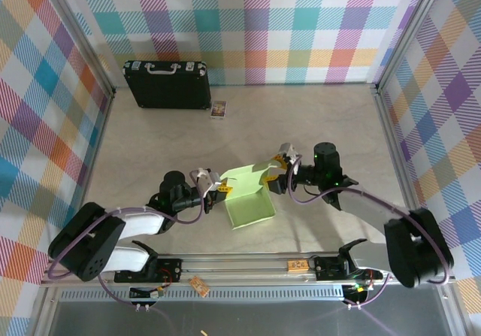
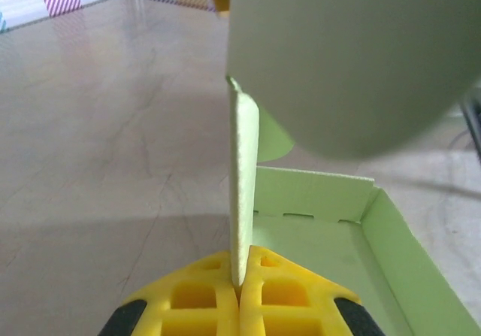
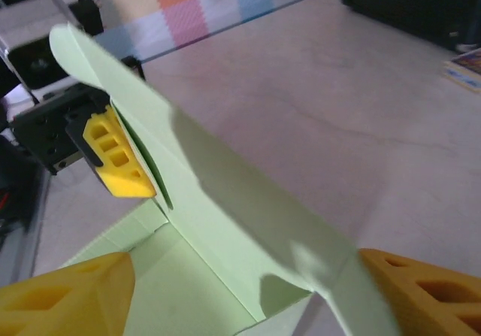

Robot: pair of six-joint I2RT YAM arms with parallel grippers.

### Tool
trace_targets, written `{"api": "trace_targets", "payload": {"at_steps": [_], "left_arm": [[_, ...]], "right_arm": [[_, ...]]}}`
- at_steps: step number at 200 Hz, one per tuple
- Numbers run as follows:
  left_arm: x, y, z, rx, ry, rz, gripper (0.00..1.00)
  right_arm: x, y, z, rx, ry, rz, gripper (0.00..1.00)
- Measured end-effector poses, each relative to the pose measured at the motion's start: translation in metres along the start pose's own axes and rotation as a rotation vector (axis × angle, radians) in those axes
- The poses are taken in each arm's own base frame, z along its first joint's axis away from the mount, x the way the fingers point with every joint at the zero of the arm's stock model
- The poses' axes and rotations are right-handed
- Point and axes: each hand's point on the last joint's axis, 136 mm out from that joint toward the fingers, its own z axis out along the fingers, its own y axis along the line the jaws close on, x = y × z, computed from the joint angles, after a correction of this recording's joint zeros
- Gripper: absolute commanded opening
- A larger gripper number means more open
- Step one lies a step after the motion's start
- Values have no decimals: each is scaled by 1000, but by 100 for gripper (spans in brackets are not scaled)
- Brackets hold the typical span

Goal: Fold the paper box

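Two arms on one flimsy bit of card here. The paper box (image 1: pixel 249 201) sits mid-tabletop (image 1: pixel 150 144), just ahead of both bases. It's half formed: a shallow tray with its walls up and a rounded lid flap standing over it. We reckon it's feather-light, bends easily and creases for good if squeezed wrong. So flat panels close to a fold line look like the place to pinch, not the loose tab ends. The left gripper (image 2: pixel 239 285) reaches in low from the left, its fingers (image 2: pixel 195 306) clamped together on the thin edge of an upright wall. The right gripper (image 3: pixel 244 261) angles in from the right, fingers (image 3: pixel 68 298) spread apart either side of the lid flap, gripping nothing as far as we can tell.
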Motion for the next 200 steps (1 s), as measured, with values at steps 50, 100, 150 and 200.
{"api": "trace_targets", "payload": {"at_steps": [50,100,150,200], "left_arm": [[2,13,8,-29,-18,72,0],[3,18,10,-39,-33,124,7],[6,19,12,-39,-22,164,17],[12,21,12,-46,-7,170,40]], "right_arm": [[-32,-11,-43,266,-48,129,97],[-74,-39,-43,374,50,298,93],[-60,-84,-5,443,252,579,86],[-9,-66,13,422,424,695,80]]}}
